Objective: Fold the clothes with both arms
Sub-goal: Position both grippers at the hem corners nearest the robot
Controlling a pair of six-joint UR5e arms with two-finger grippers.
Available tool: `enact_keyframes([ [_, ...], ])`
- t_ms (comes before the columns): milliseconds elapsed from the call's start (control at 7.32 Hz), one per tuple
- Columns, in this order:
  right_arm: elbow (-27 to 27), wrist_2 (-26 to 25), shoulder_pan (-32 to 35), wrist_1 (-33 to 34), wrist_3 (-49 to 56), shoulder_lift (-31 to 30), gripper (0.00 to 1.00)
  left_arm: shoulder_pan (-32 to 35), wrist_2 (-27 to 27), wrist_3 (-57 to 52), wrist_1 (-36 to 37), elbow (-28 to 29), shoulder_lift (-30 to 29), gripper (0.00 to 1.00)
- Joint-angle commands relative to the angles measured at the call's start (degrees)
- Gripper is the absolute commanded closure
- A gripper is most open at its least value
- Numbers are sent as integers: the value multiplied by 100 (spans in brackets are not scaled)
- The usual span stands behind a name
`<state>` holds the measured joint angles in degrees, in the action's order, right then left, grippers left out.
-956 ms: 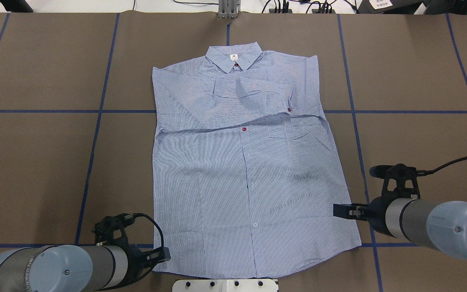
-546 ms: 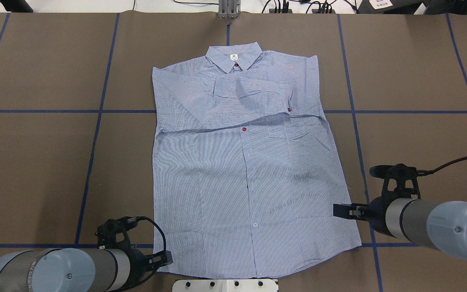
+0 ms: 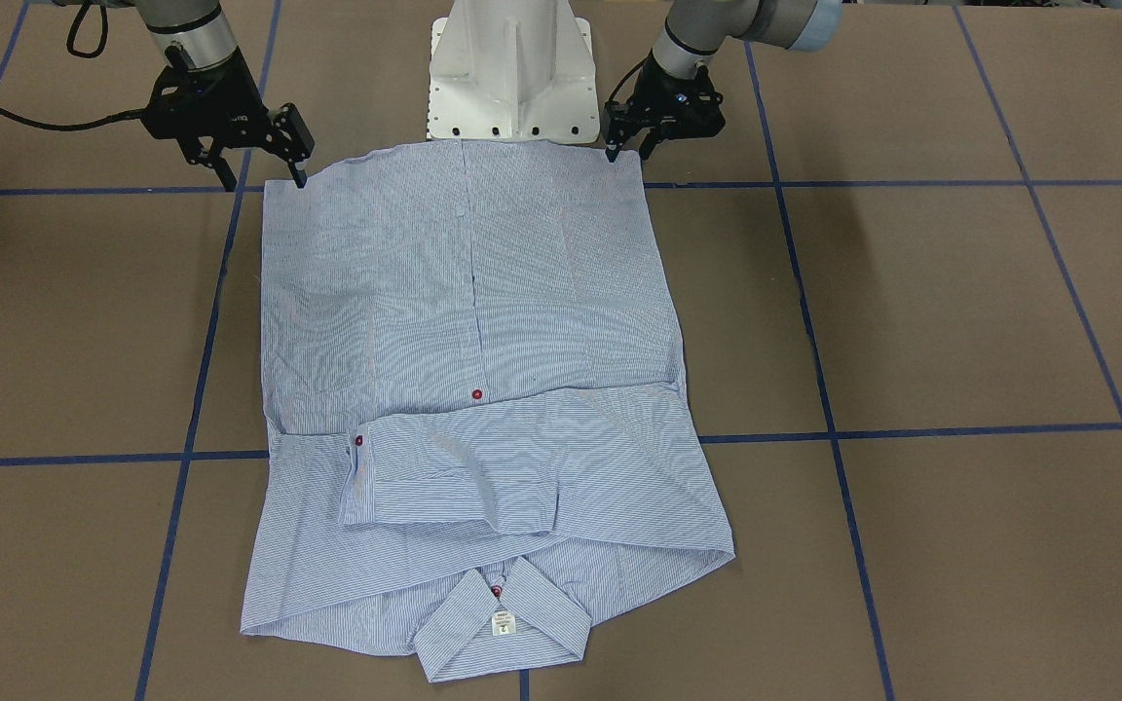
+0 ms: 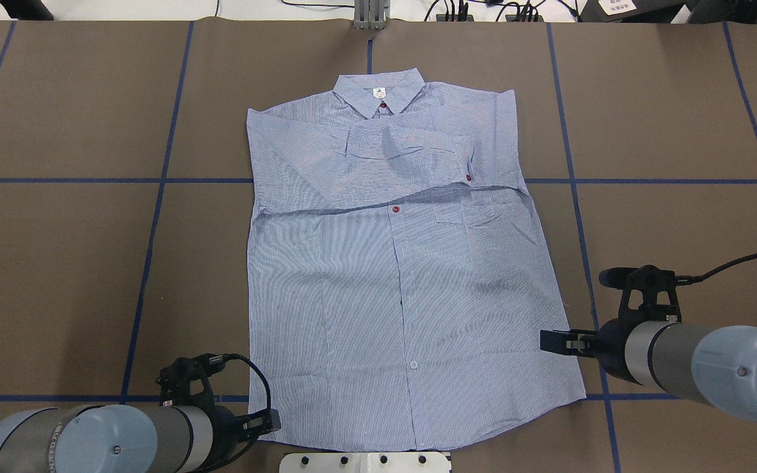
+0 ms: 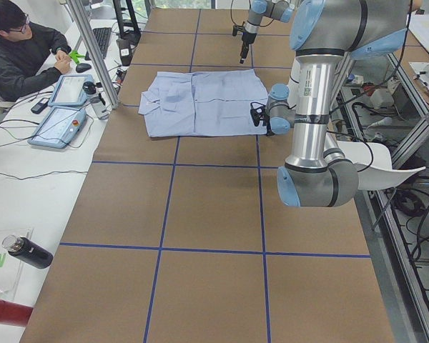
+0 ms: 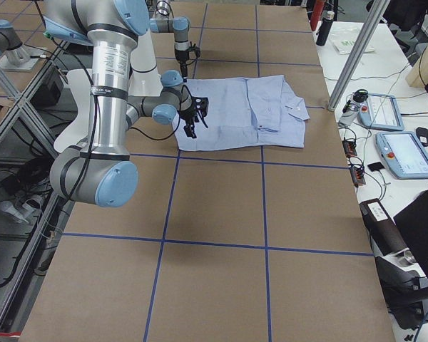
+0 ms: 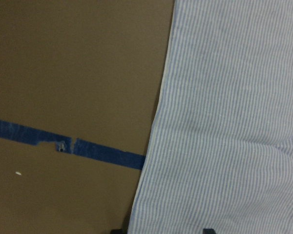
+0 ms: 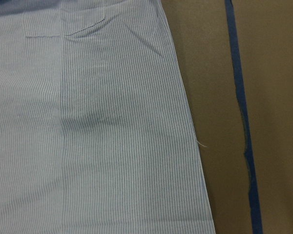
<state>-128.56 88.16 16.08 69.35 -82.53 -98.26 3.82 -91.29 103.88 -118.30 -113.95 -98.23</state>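
Observation:
The light blue striped shirt [image 4: 391,276] lies flat and face up on the brown table, collar at the far side, with both sleeves folded across the chest [image 3: 464,321]. My left gripper [image 4: 272,420] is open at the hem's near left corner [image 3: 626,154]. In the left wrist view its fingertips [image 7: 208,230] straddle the shirt's side edge [image 7: 224,122]. My right gripper [image 4: 545,341] is open, raised at the shirt's right side edge just above the hem [image 3: 265,182]. The right wrist view holds only cloth [image 8: 88,136], the chest pocket and bare table.
The white pedestal base [image 4: 365,462] stands just behind the hem. Blue tape lines [image 4: 155,217] cross the brown table top. A grey bracket [image 4: 370,14] sits at the far edge. A person [image 5: 21,50] sits at a side desk with control tablets [image 5: 61,118].
My left gripper has barely moved and is still at the hem's left corner. The right arm and the shirt have not moved.

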Motion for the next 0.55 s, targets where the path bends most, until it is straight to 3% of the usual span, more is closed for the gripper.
enact_keyframes([
  [0,-2,0,0,0,0,0,0,-13,-3,-8,18,13,-91,56],
  [273,-2,0,0,0,-9,0,0,-13,-12,-8,18,4,-92,100],
  [410,-2,0,0,0,0,0,0,-13,-12,-8,18,4,-92,100],
])
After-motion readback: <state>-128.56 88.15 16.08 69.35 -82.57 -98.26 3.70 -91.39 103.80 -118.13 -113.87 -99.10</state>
